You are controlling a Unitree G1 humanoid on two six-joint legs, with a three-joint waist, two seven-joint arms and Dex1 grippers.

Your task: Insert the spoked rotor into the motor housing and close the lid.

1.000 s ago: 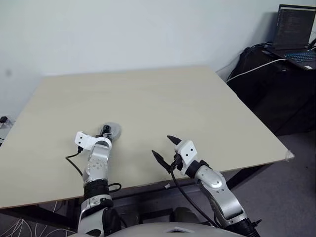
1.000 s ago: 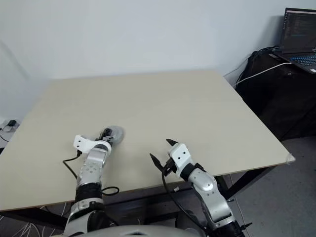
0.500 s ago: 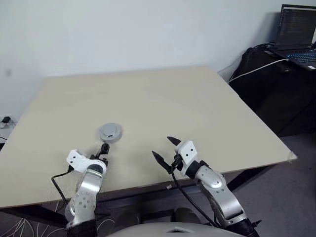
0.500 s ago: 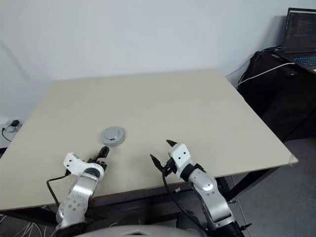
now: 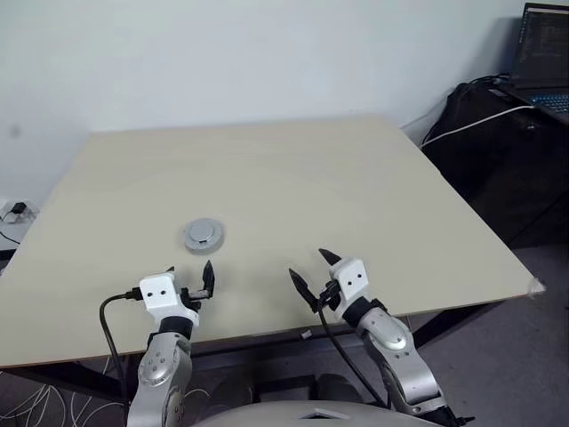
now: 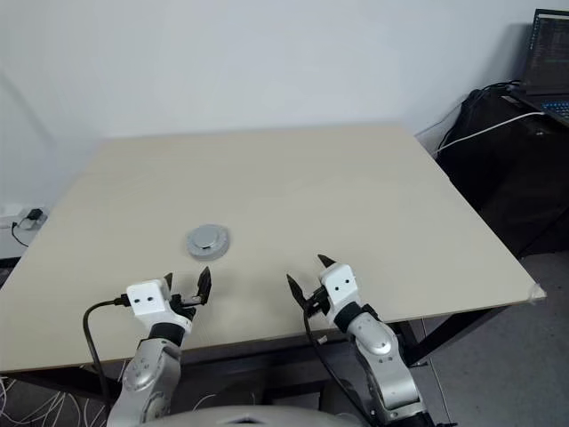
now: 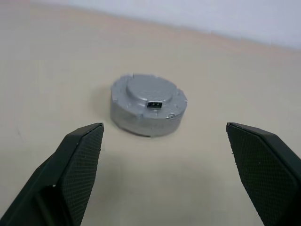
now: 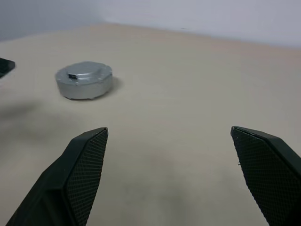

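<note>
A thick silver-grey round motor housing (image 5: 203, 235) stands on the table's left half, with the smooth lid (image 7: 149, 89) lying flat on top of it. Its side wall (image 7: 141, 120) is plain metal. The spoked rotor is hidden. My left gripper (image 5: 189, 275) hovers open and empty near the table's front edge, a short way in front of the housing and pointing at it. My right gripper (image 5: 310, 267) is open and empty too, off to the right of the housing near the front edge. The right wrist view has the housing (image 8: 84, 81) well ahead of the fingers.
The beige table (image 5: 356, 196) carries nothing else. Past its right edge stands a dark stand (image 5: 498, 151) with an open laptop (image 5: 544, 36) and a white cable. Cables lie on the floor at the left.
My left gripper has drawn back from the housing toward the table's front edge and rolled level, uncovering the closed housing. The right gripper has shifted slightly to the right.
</note>
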